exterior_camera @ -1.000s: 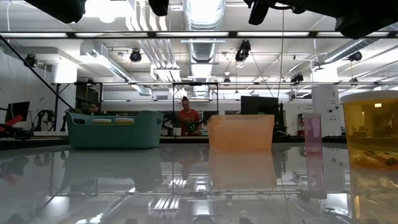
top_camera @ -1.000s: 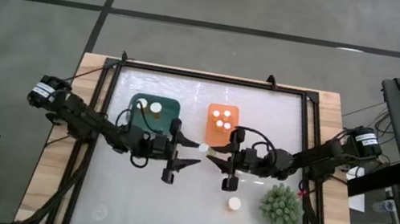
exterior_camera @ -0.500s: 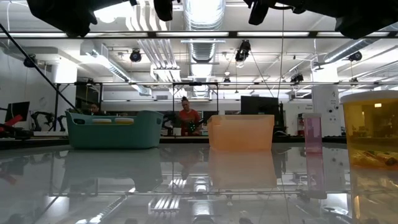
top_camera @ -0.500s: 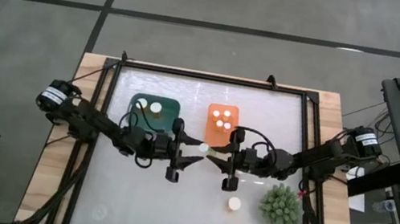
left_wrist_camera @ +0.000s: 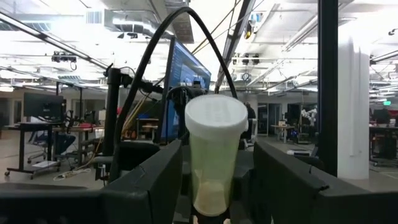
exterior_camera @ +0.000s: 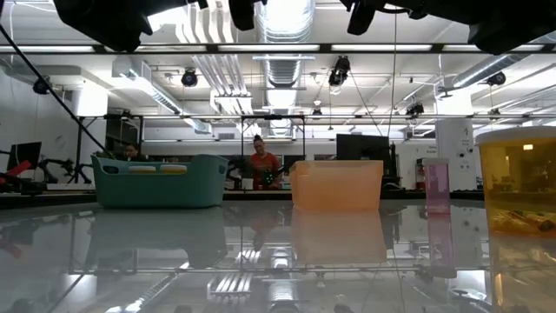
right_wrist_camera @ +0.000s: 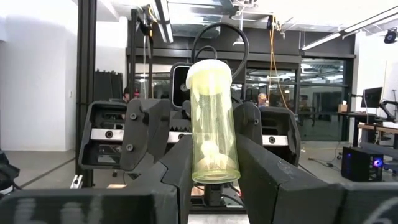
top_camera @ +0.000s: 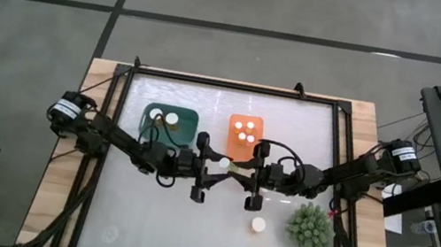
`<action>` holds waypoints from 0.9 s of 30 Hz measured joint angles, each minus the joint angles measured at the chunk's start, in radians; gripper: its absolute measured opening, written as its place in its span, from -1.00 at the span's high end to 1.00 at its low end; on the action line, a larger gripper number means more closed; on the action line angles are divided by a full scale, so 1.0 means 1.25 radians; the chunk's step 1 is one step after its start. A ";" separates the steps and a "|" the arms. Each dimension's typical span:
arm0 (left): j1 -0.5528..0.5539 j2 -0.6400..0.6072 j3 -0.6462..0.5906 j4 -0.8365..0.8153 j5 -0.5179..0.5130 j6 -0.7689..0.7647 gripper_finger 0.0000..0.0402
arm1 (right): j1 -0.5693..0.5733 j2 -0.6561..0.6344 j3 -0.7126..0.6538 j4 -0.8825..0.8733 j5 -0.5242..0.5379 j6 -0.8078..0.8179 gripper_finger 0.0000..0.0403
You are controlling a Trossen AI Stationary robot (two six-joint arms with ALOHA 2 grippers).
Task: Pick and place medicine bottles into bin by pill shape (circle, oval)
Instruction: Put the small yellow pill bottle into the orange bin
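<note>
A pale medicine bottle (top_camera: 227, 167) with a white cap (top_camera: 221, 163) hangs in the air over the middle of the table, and my right gripper (top_camera: 242, 175) is shut on it. My left gripper (top_camera: 211, 169) faces it from the table's left and is open. Its fingers (left_wrist_camera: 158, 180) stand on either side of the bottle (left_wrist_camera: 214, 155), with a narrow gap on each side. Another bottle (top_camera: 258, 225) stands on the glass near the front. The teal bin (top_camera: 188, 119) and the orange bin (top_camera: 241, 149) each hold white-capped bottles. My right gripper pinches the bottle's lower body, close to its base (right_wrist_camera: 214, 169), between its two fingers (right_wrist_camera: 180, 168). The fingers come from the table's right, slanting upward. The bottle is lifted clear of the table, and its capped end (right_wrist_camera: 208, 71) stands free beyond the fingertips, toward my left gripper.
A spiky green plant (top_camera: 309, 228) sits at the front right, beside the lone bottle. In the low view that bottle (exterior_camera: 519, 183) looms at the right edge. The teal bin (exterior_camera: 156, 181) and orange bin (exterior_camera: 337, 184) stand farther back. People show in the room behind.
My left gripper has moved toward the table's right, closing in on the bottle held by my right gripper, so its fingers now flank the capped end. The right gripper and the bottle have kept still.
</note>
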 joint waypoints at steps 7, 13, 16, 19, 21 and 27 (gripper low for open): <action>0.000 0.000 -0.001 -0.001 0.001 0.000 0.34 | 0.000 0.000 0.000 -0.001 0.000 -0.005 0.53; 0.000 0.000 -0.001 -0.002 0.001 -0.001 0.61 | 0.000 0.000 0.000 -0.005 0.001 -0.005 0.53; 0.000 0.000 -0.001 -0.003 0.001 -0.001 0.64 | 0.000 0.000 0.000 -0.007 0.002 0.001 0.52; 0.000 0.000 -0.001 -0.003 0.001 -0.001 0.63 | 0.000 0.000 0.000 -0.009 0.004 0.015 0.44; 0.000 -0.001 -0.002 -0.006 0.002 0.001 0.62 | 0.000 0.000 0.000 -0.013 0.005 0.022 0.34; -0.001 -0.022 -0.034 -0.015 0.002 0.001 0.62 | 0.000 -0.057 0.000 -0.139 0.027 0.084 0.06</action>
